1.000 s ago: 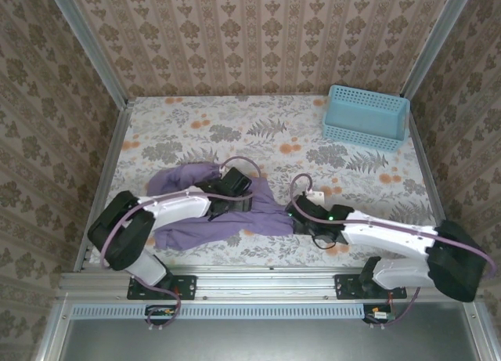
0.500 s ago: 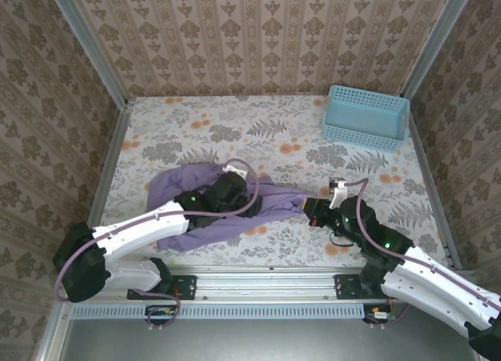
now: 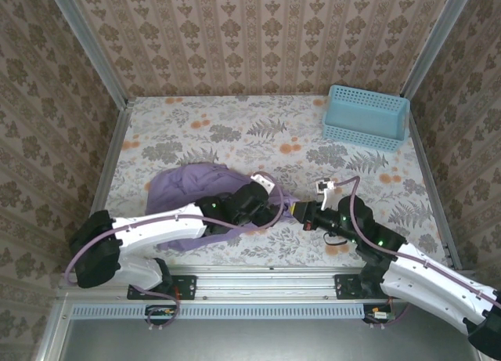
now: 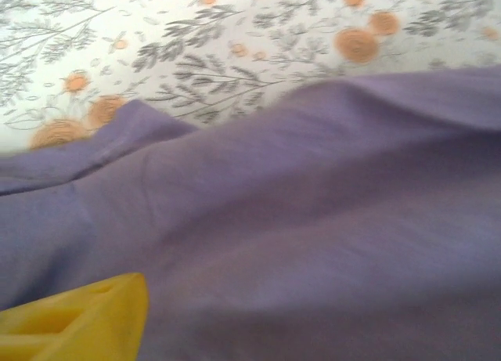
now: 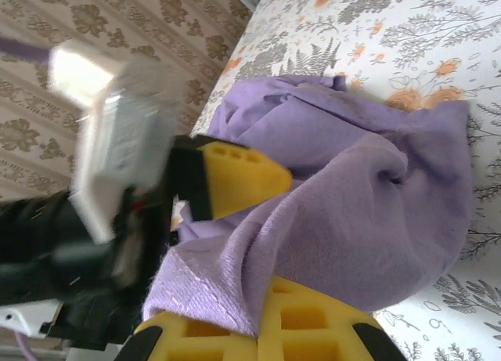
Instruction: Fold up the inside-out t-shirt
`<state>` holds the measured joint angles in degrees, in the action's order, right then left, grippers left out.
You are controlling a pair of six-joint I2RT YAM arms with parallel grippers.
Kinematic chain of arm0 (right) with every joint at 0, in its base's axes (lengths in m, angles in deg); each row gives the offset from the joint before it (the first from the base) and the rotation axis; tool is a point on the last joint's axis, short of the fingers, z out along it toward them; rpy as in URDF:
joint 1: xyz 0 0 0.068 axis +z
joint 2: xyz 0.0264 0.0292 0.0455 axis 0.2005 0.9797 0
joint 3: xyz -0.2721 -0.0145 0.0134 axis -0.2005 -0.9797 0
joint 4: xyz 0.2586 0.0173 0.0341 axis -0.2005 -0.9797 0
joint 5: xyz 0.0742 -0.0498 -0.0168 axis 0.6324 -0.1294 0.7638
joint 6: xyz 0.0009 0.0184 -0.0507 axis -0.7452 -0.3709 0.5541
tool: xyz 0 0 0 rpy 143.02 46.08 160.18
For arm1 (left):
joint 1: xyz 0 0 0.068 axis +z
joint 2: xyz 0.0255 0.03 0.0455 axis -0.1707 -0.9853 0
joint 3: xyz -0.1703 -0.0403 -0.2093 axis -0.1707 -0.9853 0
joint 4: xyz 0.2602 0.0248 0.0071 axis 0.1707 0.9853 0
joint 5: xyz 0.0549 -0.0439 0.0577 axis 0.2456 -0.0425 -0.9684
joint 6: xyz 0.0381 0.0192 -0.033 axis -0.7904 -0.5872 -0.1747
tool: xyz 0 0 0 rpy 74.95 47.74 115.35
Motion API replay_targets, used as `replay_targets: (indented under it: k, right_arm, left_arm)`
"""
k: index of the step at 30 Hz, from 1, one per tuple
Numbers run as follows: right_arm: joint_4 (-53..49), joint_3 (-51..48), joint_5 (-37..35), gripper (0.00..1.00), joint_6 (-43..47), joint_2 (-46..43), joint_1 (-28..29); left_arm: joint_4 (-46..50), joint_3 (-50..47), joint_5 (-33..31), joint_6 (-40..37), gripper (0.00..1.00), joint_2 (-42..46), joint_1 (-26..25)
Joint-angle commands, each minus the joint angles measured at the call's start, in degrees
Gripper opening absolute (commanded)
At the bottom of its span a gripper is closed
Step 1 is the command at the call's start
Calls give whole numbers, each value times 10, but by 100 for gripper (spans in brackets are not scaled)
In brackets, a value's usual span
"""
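Lavender t-shirt (image 3: 180, 190) bunched | right tool (image 3: 298, 212) clamps its edge | left tool (image 3: 274, 204) over cloth, grip unclear | blue basket (image 3: 365, 117) far corner

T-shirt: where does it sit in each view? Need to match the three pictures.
Top external: t-shirt bunched left of centre, near the table's front edge.
Left wrist: t-shirt across the lower two thirds.
Right wrist: t-shirt centre and right, bunched.
Shared landmark: floral table cover beside the cloth.
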<state>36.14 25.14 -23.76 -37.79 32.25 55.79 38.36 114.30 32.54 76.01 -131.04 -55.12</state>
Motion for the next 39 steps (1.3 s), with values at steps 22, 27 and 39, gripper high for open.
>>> replay_targets:
  k: [22, 27, 39]
  right_arm:
    - [-95, 23, -16, 0, 101, 45, -165]
    - [-109, 78, -40, 18, 117, 134, -178]
    - [-173, 79, -119, 61, 153, 107, -111]
  left_arm:
    - [-82, -5, 207, -81, 0, 84, 48]
    - [-98, 8, 248, -74, 0, 83, 51]
    - [-95, 29, 257, -33, 0, 29, 101]
